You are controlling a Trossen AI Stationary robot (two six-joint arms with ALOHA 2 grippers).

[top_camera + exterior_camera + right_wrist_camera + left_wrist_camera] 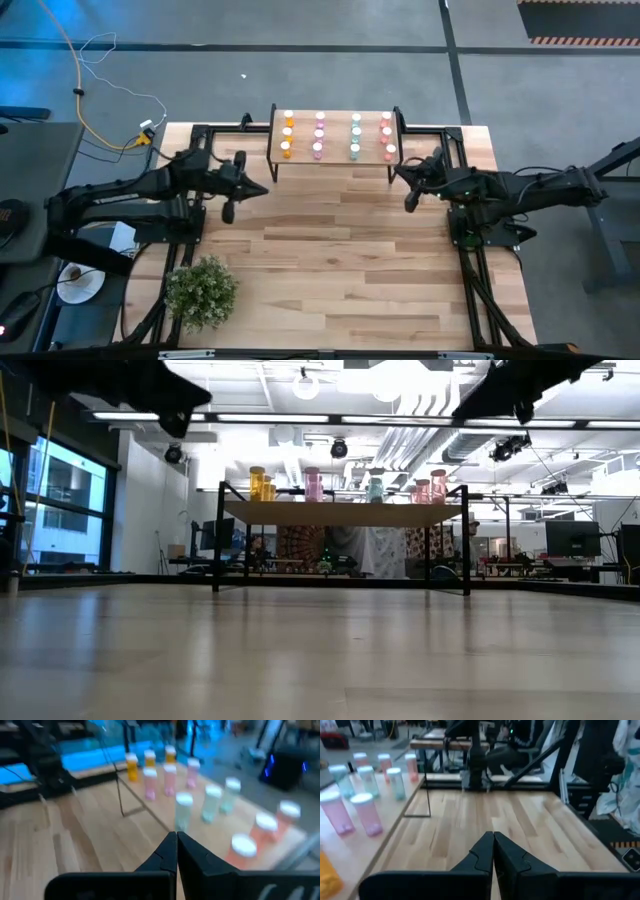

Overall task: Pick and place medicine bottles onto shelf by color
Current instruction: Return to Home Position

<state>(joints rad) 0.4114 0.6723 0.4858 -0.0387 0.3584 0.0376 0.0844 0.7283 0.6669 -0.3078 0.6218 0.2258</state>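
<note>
Left hand [493,836] and right hand [177,835] are pinched together, empty; medicine bottles [184,807] ahead seem light, tippy: grip mid-body.

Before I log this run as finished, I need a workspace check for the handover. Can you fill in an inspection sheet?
Surface: wooden table, no bottle lying on it.
Job's things: twelve medicine bottles stand on the shelf, in orange, pink, teal and red columns.
Clutter: potted plant at the table's near left corner.
Grippers: left claw and right claw both shut, empty, off the shelf's two ends.
Cables: yellow cable on the floor beyond the left arm.
Surroundings: grey floor; nothing seen on it near the shelf.
</note>
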